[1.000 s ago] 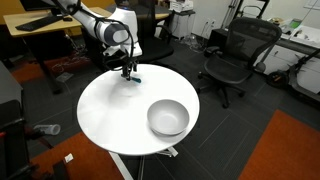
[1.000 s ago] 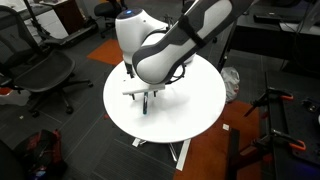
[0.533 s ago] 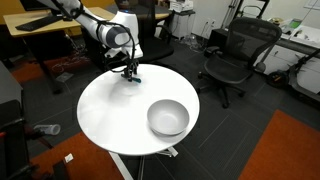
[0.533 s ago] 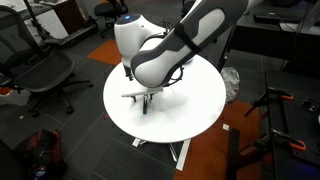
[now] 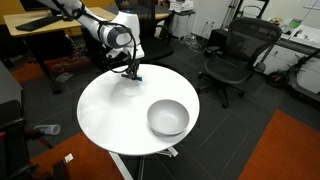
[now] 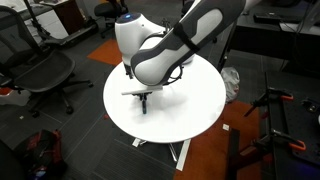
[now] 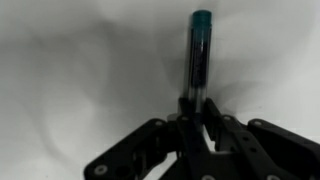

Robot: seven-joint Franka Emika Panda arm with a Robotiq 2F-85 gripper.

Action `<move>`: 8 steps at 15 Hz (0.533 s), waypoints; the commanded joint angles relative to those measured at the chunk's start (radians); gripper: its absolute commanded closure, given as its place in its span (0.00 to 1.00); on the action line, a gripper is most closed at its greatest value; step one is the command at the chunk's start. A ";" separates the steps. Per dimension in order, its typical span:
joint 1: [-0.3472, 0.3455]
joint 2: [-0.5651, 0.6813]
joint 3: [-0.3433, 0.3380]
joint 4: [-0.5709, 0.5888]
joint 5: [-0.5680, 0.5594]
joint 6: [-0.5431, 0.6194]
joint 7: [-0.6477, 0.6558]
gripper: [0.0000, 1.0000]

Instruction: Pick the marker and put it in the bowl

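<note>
**Marker gripped, gripper a shade lower**

Since a second ago little has moved. The gripper [image 5: 132,71] has come down very slightly at the far edge of the table [image 5: 100,130], and has closed on the marker [image 7: 199,55]. In the wrist view the fingers [image 7: 214,118] are closed tight on the marker's middle. Part of it sticks straight out ahead, with the teal tip farthest from the gripper. I cannot tell whether that tip touches the tabletop. The bowl [image 5: 168,118] stands upright on the table's near side, well apart from gripper and marker. In an exterior view the arm [image 6: 160,55] hides the bowl.
</note>
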 commanded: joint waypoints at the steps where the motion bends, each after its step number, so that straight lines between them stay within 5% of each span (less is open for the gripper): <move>1: 0.005 -0.004 -0.005 0.015 0.030 -0.002 -0.027 0.95; 8: 0.032 -0.148 -0.023 -0.072 0.000 0.011 -0.027 0.95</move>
